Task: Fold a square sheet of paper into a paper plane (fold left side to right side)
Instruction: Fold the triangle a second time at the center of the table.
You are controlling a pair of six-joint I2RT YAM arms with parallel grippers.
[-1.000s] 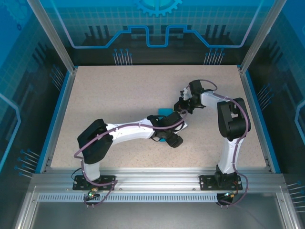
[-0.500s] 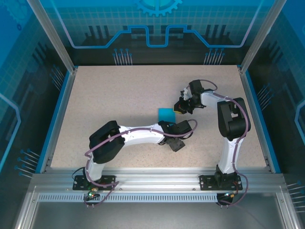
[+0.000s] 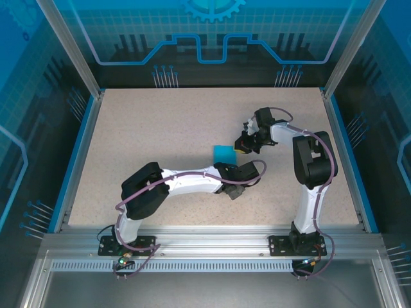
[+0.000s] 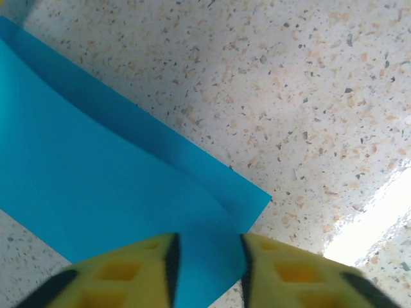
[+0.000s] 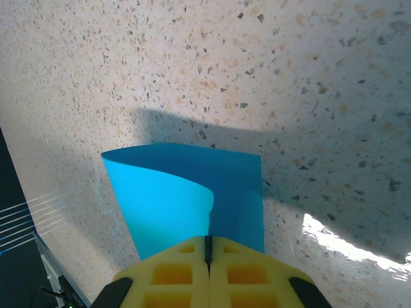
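My right gripper (image 5: 207, 249) pinches the paper (image 5: 239, 192) to anchor it. My left gripper (image 4: 209, 255), jaws narrowly apart, sits at the paper's corner, ready to fold.

surface: speckled table (image 3: 160, 128) | on it: folded teal-blue sheet of paper (image 3: 225, 154)

From above, the light is bright and even on the table (image 3: 160, 128), shadows are soft and faint, and a blue glow covers the walls (image 3: 26, 160). At the left gripper (image 4: 209, 247), the yellow fingers (image 4: 122, 276) are blurred, and a blown-out white strip lies to their right. Ahead of the right gripper (image 5: 207, 247), a broad dark shadow crosses the sharply focused blue paper (image 5: 167, 199), with a glare patch to the right.
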